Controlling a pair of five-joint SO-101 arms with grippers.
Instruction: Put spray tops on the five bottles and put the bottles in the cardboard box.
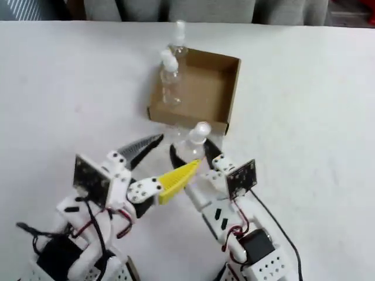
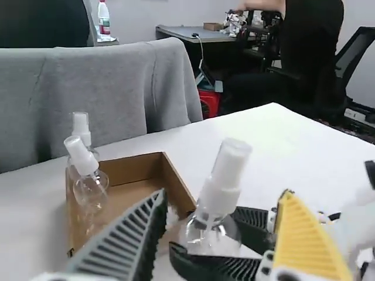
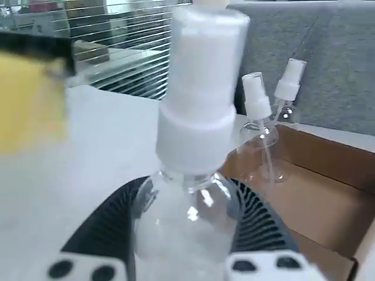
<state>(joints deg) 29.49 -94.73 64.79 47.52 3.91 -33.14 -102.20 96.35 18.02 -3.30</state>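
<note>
Bottle (image 1: pixel 187 148) stands upright, white cap (image 1: pixel 201 130) up, clear round plastic pinched by right gripper (image 1: pixel 192 153). Left gripper (image 1: pixel 180 151) gapes at eight o'clock.

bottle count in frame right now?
3. Held bottle, spray top on, in the right gripper, in front of the cardboard box; second bottle standing in the box; third bottle at its far corner, inside or behind unclear. More may be out of frame.

1. a white surface (image 1: pixel 304 88) runs across the whole high view.
2. an open cardboard box (image 1: pixel 208 96) sits flat on it, around the middle and toward the far side.
3. a clear bottle (image 1: pixel 194 142) with a white spray top stands upright just in front of the box's near wall; its base is hidden.
</note>
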